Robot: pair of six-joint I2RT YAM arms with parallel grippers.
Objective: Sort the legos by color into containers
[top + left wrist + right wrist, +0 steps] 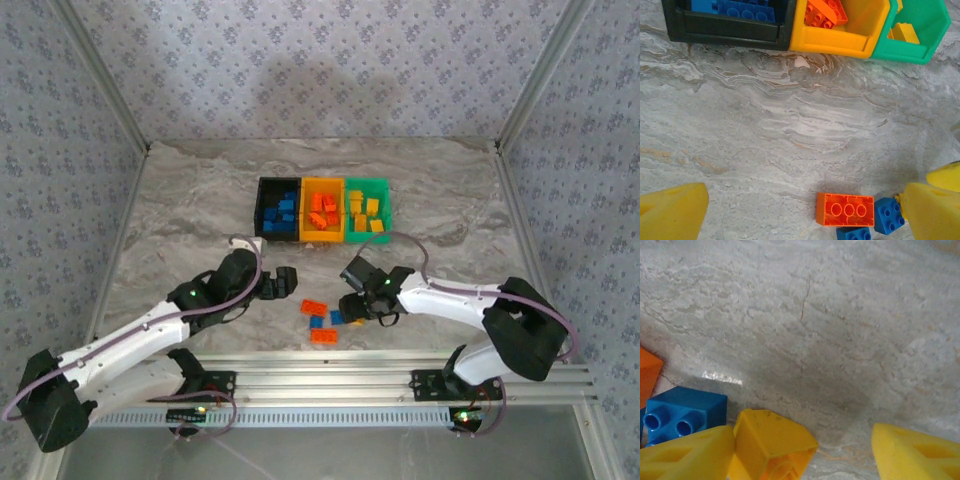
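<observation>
The left pincer (pixel 800 215) is wide apart over the counter (pixel 790 125). The right pincer (pixel 805 456) is apart around a yellow lego (pixel 771 447), with a blue lego (pixel 682 412) at its 9 o'clock.

My top camera sits high at the near end of the bench (pixel 200 220), facing down across it. Both wrist cameras look down from close range, sharing the loose legos (pixel 314 307) with it.

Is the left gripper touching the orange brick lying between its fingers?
Apart. Left wrist view: the orange brick lies between the open fingers of the left gripper, bare table separating it from one, a blue brick from the other.
</observation>
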